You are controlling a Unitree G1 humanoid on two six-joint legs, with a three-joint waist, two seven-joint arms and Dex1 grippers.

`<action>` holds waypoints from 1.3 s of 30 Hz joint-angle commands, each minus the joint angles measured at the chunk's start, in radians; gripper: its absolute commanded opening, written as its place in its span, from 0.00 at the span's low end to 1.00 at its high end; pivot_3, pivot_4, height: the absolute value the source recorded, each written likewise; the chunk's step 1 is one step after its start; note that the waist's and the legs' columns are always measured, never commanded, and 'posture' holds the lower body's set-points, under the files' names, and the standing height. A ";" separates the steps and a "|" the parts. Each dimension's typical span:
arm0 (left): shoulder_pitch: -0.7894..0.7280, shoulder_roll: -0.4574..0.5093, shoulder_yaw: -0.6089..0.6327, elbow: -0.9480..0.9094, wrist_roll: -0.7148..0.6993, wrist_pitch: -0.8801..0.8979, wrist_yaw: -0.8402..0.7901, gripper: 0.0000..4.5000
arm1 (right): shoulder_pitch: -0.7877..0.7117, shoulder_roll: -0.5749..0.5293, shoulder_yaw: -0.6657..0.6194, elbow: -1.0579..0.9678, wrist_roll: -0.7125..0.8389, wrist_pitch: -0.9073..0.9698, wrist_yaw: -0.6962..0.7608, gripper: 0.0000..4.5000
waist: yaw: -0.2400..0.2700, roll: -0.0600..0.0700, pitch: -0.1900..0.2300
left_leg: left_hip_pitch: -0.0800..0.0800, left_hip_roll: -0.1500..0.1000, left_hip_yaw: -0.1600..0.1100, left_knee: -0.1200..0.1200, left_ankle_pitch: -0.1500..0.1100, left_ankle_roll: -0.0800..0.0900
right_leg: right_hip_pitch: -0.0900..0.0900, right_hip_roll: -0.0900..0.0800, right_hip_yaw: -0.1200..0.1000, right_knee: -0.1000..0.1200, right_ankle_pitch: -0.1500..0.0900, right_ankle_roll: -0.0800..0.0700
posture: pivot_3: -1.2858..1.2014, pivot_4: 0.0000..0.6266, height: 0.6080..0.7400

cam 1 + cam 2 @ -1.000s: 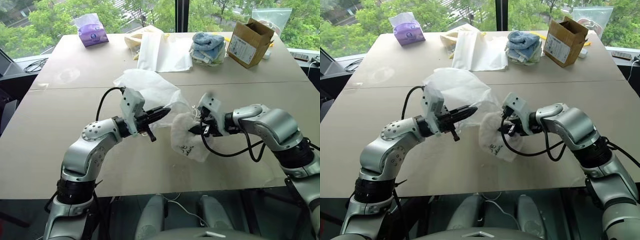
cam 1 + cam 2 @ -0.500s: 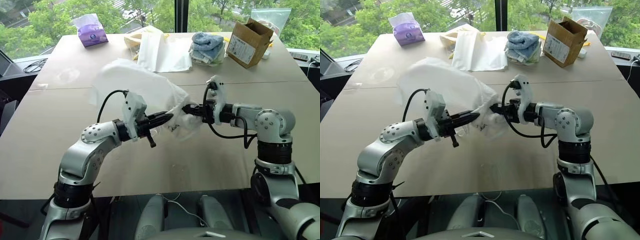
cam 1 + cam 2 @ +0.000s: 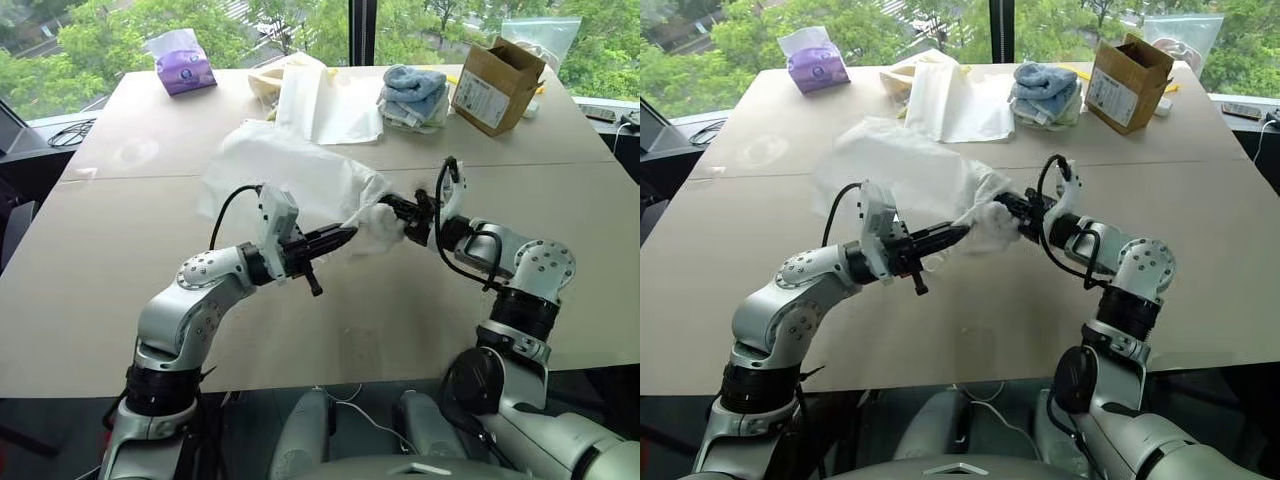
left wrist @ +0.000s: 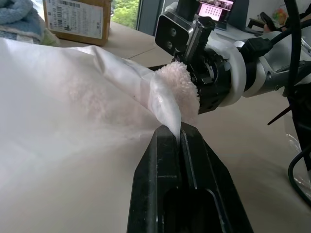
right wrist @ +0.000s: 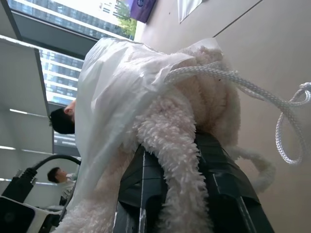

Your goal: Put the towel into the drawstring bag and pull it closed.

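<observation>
The drawstring bag [image 3: 290, 170], thin and white, is held up off the table and spreads back toward the left. My left gripper [image 3: 347, 233] is shut on the bag's rim [image 4: 167, 114] at its mouth. Facing it from the right, my right gripper [image 3: 393, 206] is shut on the towel [image 3: 379, 224], a cream fluffy bundle. The towel [image 5: 177, 141] sits at the bag's mouth, and the thin fabric [image 5: 114, 97] drapes over part of it. A white cord [image 5: 252, 90] hangs loose over the towel. The two grippers are close together, tip toward tip.
At the far side of the table lie a purple tissue pack [image 3: 180, 62], a flat white sheet-like bag [image 3: 325, 100], a stack of blue and pale towels [image 3: 414, 95] and an open cardboard box [image 3: 497, 82]. A clear plastic bag [image 3: 545, 35] stands behind the box.
My right arm has swung up and rolled its wrist, carrying the towel from low in front up to the bag's mouth. The bag has been lifted and spread leftward. The left gripper has stayed nearly in place.
</observation>
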 commanded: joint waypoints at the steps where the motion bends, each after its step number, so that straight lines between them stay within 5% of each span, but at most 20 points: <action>1: -0.019 -0.006 0.001 -0.012 -0.031 -0.009 -0.015 0.00 | 0.030 0.139 0.093 -0.090 0.066 -0.056 0.022 0.02 | -0.010 0.000 0.000 | 0.000 0.000 0.000 0.000 0.000 0.000 | 0.000 0.000 0.000 0.001 0.000 0.000 | 0.52 0.24 1.00; 4: -0.033 -0.015 0.004 -0.009 -0.040 -0.004 -0.012 0.00 | 0.105 0.076 0.285 -0.183 0.046 -0.090 0.134 0.02 | -0.022 0.000 0.000 | 0.000 0.000 0.000 0.000 0.000 0.000 | -0.001 0.001 0.001 0.002 0.000 0.000 | 0.52 0.24 1.00; 10: -0.064 -0.044 0.010 0.000 -0.070 0.005 -0.008 0.00 | 0.251 -0.173 0.761 -0.292 -0.273 -0.454 0.434 0.02 | -0.020 0.000 0.000 | 0.000 0.000 0.000 0.002 0.000 0.001 | 0.000 0.000 0.001 0.001 0.000 0.000 | 0.52 0.24 1.00; 15: -0.077 -0.047 0.008 0.010 -0.082 0.014 -0.016 0.00 | 0.277 -0.260 0.932 -0.200 -0.558 -0.868 0.547 0.02 | -0.020 0.000 0.000 | 0.001 0.000 -0.001 0.002 0.000 0.000 | 0.000 0.002 0.000 0.001 0.000 0.000 | 0.52 0.24 1.00; 20: -0.085 -0.048 0.003 0.024 -0.085 0.018 -0.027 0.00 | 0.278 -0.194 0.885 -0.098 -0.624 -1.085 0.510 0.02 | -0.016 0.000 0.000 | 0.000 0.000 -0.001 0.002 0.001 -0.001 | 0.000 0.001 0.000 0.001 0.000 0.000 | 0.52 0.24 1.00; 29: -0.075 -0.044 0.012 0.030 -0.093 0.019 -0.037 0.00 | 0.262 0.067 0.548 -0.070 -0.227 -0.813 0.236 0.02 | -0.011 0.000 0.000 | 0.000 0.001 -0.002 0.002 0.001 -0.002 | 0.000 0.000 0.000 0.001 0.000 0.000 | 0.52 0.24 1.00; 31: -0.078 -0.047 0.015 0.035 -0.093 0.015 -0.031 0.00 | 0.261 0.053 0.555 -0.095 -0.199 -0.763 0.220 0.02 | -0.011 0.000 0.000 | 0.000 0.001 -0.002 0.002 0.001 -0.002 | 0.000 0.000 0.000 0.001 0.000 0.000 | 0.52 0.24 1.00; 34: -0.088 -0.053 0.022 0.048 -0.090 0.010 -0.022 0.00 | 0.296 -0.140 0.825 -0.184 -0.421 -0.826 0.399 0.02 | -0.018 0.001 0.000 | 0.000 0.001 -0.001 0.001 0.001 -0.002 | -0.001 0.001 0.000 0.001 0.000 0.000 | 0.52 0.24 1.00; 37: -0.090 -0.054 0.021 0.053 -0.086 0.007 -0.017 0.00 | 0.263 -0.071 0.667 -0.105 -0.370 -0.839 0.224 0.02 | -0.019 0.000 0.000 | 0.001 0.000 -0.001 0.001 0.001 -0.002 | 0.000 0.001 0.001 0.001 0.000 0.000 | 0.52 0.24 1.00; 39: -0.092 -0.053 0.021 0.058 -0.082 0.005 -0.014 0.00 | 0.267 -0.109 0.738 -0.150 -0.386 -0.806 0.306 0.02 | -0.016 0.000 0.000 | 0.001 0.001 -0.001 0.001 0.001 -0.002 | 0.000 0.002 0.000 0.002 0.000 0.000 | 0.52 0.24 1.00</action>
